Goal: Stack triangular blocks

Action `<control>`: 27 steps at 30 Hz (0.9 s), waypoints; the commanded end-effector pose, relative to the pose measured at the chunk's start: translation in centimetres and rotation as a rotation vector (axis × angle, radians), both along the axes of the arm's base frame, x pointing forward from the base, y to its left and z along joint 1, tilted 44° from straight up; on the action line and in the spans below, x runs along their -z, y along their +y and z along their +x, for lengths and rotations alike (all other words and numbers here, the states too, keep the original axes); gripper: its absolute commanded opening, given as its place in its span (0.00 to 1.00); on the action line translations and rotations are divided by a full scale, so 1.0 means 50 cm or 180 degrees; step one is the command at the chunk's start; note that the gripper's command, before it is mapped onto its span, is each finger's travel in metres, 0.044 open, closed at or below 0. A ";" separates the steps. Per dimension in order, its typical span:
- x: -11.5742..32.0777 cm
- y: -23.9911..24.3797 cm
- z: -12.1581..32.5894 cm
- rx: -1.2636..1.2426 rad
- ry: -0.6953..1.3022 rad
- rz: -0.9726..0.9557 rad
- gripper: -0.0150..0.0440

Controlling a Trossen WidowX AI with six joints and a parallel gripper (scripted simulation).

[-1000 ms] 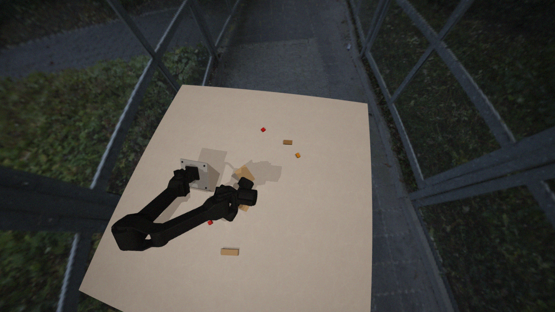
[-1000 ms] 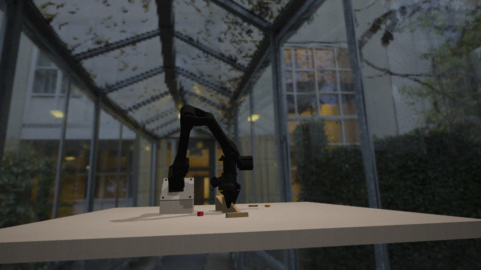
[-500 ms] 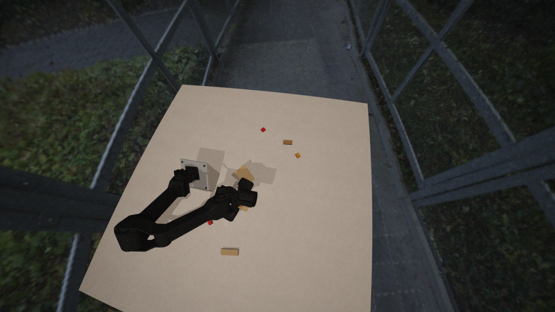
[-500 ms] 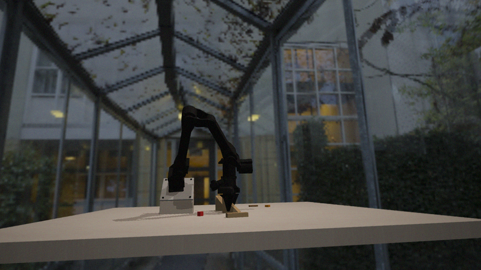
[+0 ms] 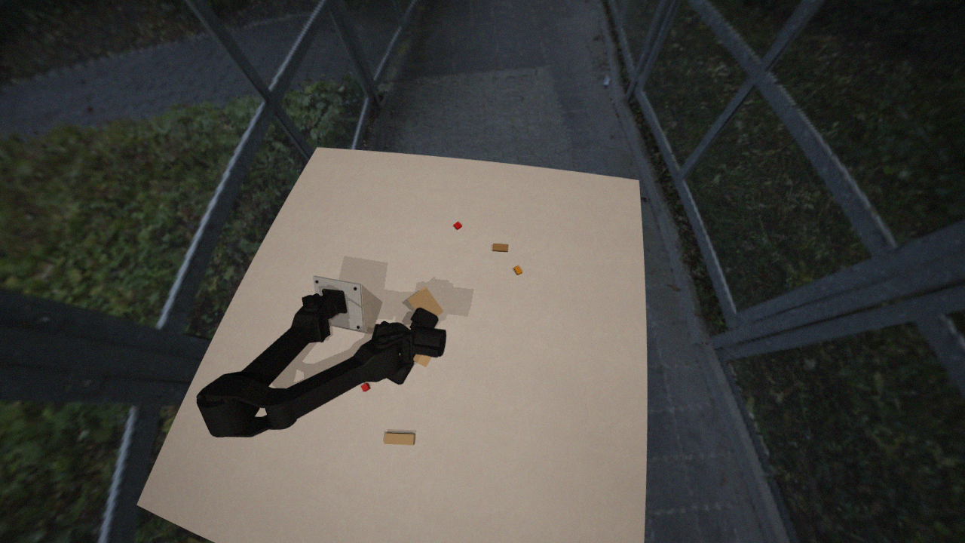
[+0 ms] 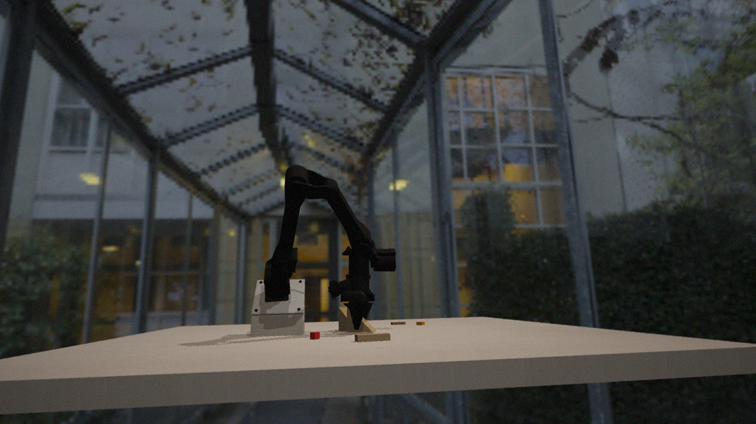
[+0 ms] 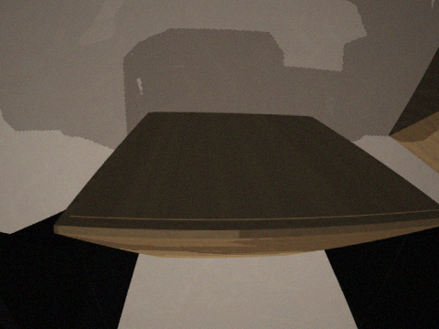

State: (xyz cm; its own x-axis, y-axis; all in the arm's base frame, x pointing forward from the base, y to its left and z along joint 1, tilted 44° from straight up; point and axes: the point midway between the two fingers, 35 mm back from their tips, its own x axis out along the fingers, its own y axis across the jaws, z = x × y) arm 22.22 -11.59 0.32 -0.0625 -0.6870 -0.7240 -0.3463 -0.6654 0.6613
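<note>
My gripper [image 6: 356,327] [image 7: 230,242] points down, low at the table, and is shut on one tan triangular block [image 5: 421,361] [image 6: 368,326] [image 7: 233,174]. In the wrist view a finger stands at each end of this block, and its dark shaded face is toward the top of the view. The hand hides most of the block in the top view. The other triangular block [image 5: 424,301] [image 6: 344,319] [image 7: 424,139] stands apart from it on the table, just beyond the hand toward the far side. Only its corner shows at the wrist view's right edge.
A tan bar [image 5: 399,439] [image 6: 372,337] and a red cube [image 5: 365,387] [image 6: 314,335] lie on the near side. A second red cube [image 5: 457,225], a brown bar [image 5: 500,247] [image 6: 398,323] and an orange block [image 5: 517,270] [image 6: 420,323] lie on the far side.
</note>
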 end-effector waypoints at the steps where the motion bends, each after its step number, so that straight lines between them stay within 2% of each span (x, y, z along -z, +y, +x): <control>1: -0.026 0.021 0.013 -0.0004 -0.0080 -0.0001 0.25; 15: -0.035 0.029 0.010 0.0043 -0.0109 -0.0009 0.25; 27: -0.034 0.027 0.008 0.0678 -0.0698 -0.0059 0.25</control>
State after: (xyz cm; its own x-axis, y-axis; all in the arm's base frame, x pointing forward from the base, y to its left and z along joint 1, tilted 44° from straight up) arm 22.71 -10.21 2.03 -0.0477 -0.6896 -0.7226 -0.5536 -0.5839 0.5938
